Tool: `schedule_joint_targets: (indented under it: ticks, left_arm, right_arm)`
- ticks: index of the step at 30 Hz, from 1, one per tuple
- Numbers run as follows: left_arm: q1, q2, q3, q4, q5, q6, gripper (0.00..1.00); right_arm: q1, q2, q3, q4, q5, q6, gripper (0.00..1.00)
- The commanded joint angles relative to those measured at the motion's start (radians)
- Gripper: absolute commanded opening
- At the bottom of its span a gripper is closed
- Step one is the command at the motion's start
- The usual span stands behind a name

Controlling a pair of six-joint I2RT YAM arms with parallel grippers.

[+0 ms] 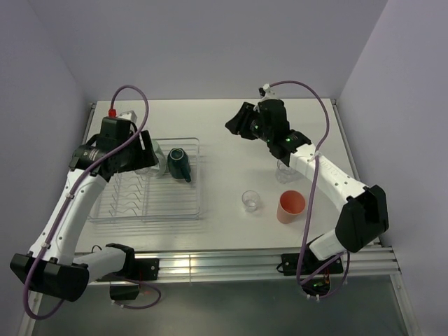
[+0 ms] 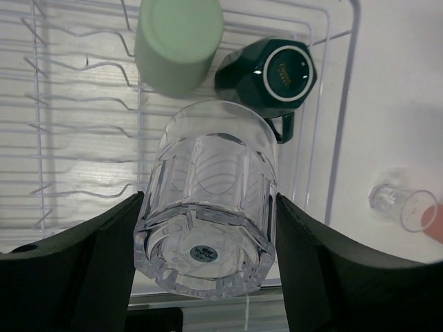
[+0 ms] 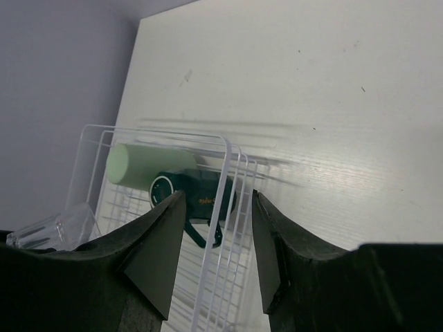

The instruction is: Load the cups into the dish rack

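Note:
My left gripper [image 2: 208, 200] is shut on a clear glass [image 2: 208, 207], which hangs upside down over the dish rack [image 2: 342, 138], its base toward the camera. In the rack lie a pale green tumbler [image 2: 176, 45] and a dark teal mug [image 2: 273, 72], bottoms up, side by side at the far end. In the top view the left gripper [image 1: 143, 162] hangs over the rack [image 1: 168, 203] beside the mug [image 1: 178, 162]. My right gripper [image 1: 236, 123] is open and holds nothing, raised over the table's middle. On the table stand a clear glass [image 1: 250, 200] and a salmon-pink tumbler [image 1: 290, 206].
Another clear glass [image 1: 283, 168] stands partly hidden under the right forearm. The right wrist view looks between its fingers [image 3: 163, 256] at the rack's rim [image 3: 225, 149], the green tumbler [image 3: 145, 164] and the mug [image 3: 197, 194]. Walls close the table at the back and both sides.

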Motion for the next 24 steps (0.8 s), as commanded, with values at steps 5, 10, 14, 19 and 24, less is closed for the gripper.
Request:
schedule_joint_targets:
  ticks: [5, 10, 14, 19, 24]
  left_arm:
    - [-0.033, 0.002, -0.052, 0.004, -0.104, 0.013, 0.0]
    - [-0.043, 0.048, -0.081, 0.027, -0.098, 0.021, 0.0]
    - [-0.049, 0.091, -0.102, 0.053, -0.099, 0.021, 0.0]
    - [-0.056, 0.154, -0.11, 0.068, -0.119, 0.021, 0.0]
    - [-0.062, 0.216, -0.107, 0.074, -0.128, 0.016, 0.0]
  right_arm:
    - [-0.007, 0.015, 0.042, -0.004, 0.024, -0.035, 0.51]
    - [-0.007, 0.026, 0.036, 0.002, 0.017, -0.035, 0.51]
    - [-0.007, 0.03, 0.034, 0.003, 0.023, -0.038, 0.51]
    - [-0.007, 0.041, 0.034, 0.003, 0.02, -0.042, 0.51]
    - [-0.009, 0.059, 0.037, 0.007, 0.004, -0.041, 0.51]
